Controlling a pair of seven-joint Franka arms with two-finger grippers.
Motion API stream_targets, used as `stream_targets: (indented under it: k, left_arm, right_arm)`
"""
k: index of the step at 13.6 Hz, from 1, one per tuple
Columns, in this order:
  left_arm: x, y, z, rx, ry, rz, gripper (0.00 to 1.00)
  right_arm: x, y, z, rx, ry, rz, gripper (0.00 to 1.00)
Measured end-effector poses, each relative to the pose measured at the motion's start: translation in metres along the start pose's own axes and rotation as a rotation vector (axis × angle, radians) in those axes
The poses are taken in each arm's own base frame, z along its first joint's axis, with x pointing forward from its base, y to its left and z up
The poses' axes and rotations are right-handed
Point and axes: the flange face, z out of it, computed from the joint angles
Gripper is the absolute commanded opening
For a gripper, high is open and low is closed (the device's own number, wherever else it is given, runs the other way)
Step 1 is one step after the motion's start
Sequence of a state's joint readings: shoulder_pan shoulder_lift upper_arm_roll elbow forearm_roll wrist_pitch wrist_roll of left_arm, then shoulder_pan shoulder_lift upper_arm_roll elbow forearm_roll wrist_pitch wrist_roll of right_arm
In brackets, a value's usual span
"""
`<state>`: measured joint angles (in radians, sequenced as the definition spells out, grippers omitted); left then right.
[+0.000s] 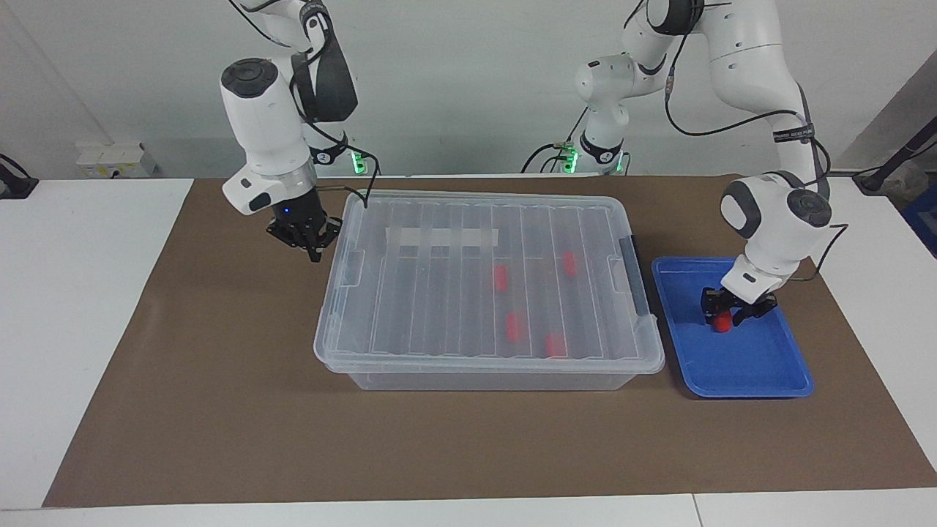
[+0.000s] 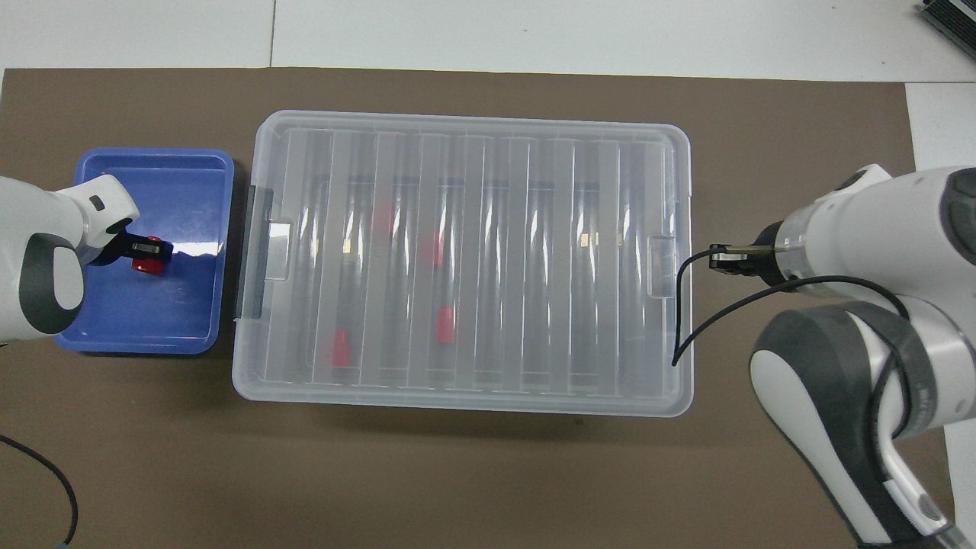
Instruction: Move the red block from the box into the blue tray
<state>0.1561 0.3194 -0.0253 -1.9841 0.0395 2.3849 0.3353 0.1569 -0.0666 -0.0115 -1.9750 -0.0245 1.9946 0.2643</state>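
We see a big white desk (image 1: 88,329) with a flat brown mat (image 1: 219,424) spread over most of it. The mat looks smooth and dull.

On the mat sits the box (image 1: 483,293). It is long, see-through plastic with round corners. Its clear lid is on and has ridges running across it like stripes. A white strip of glare lies on the lid, and a dark latch (image 1: 635,278) sits at the end by the left arm. Through the lid we see four small red blocks lying on the bottom, looking a bit fuzzy through the plastic.

Just beside that end of the box lies the blue tray (image 1: 761,373). It is shiny plastic, shallow, with a raised rim and soft round corners. It is much smaller than the box.

The left pincer (image 1: 726,313) is down inside the blue tray. Its fingers sit on both sides of the red block (image 1: 722,322), which looks like it rests on the tray's bottom. We cannot tell if the pincer grips the block or has let go.

The right pincer (image 1: 312,249) hangs over the mat, just beside the other end of the box, and holds nothing. Its fingers are shut. A thin black cable (image 2: 679,305) loops from it over the lid.

The red block is small, chunky and bright.
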Motion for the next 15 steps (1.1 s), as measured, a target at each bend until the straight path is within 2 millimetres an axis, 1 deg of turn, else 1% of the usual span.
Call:
stream_targets:
  k: [1,2,4,6,8,9,10,11,12,13,15]
  left_arm:
    - [0.001,0.000,-0.006,-0.005,-0.015,0.000,0.61]
    - [0.005,-0.001,-0.018,-0.011,-0.035,0.001,0.63]
    - [0.014,-0.002,-0.060,-0.018,-0.064,0.001,0.66]
    - [0.017,0.004,-0.108,-0.020,-0.081,-0.022,0.70]
    - [0.018,0.019,-0.156,-0.023,-0.107,-0.055,0.82]
    - [0.020,0.029,-0.181,-0.025,-0.123,-0.070,0.99]
    - [0.022,0.040,-0.202,-0.025,-0.135,-0.087,1.00]
    - [0.023,0.050,-0.218,-0.023,-0.138,-0.101,1.00]
    - [0.023,0.061,-0.235,-0.019,-0.131,-0.111,1.00]
    - [0.019,0.068,-0.251,-0.017,-0.125,-0.117,1.00]
    - [0.000,0.074,-0.284,-0.015,-0.130,-0.119,1.00]
  right_arm:
    - [0.000,0.020,-0.009,-0.003,-0.001,0.035,1.00]
    - [0.000,0.035,-0.021,-0.006,-0.003,0.063,1.00]
    - [0.000,0.055,-0.056,-0.012,-0.014,0.100,1.00]
    - [0.005,0.072,-0.082,-0.010,0.008,0.133,1.00]
    - [0.012,0.090,-0.100,-0.014,0.013,0.162,1.00]
    - [0.017,0.098,-0.111,-0.017,0.011,0.156,1.00]
    - [0.023,0.104,-0.121,-0.019,0.010,0.136,1.00]
    - [0.028,0.109,-0.128,-0.021,0.006,0.117,1.00]
    - [0.032,0.111,-0.131,-0.023,-0.002,0.104,1.00]
    - [0.035,0.110,-0.130,-0.024,-0.012,0.094,1.00]
    - [0.034,0.102,-0.124,-0.026,-0.046,0.078,1.00]
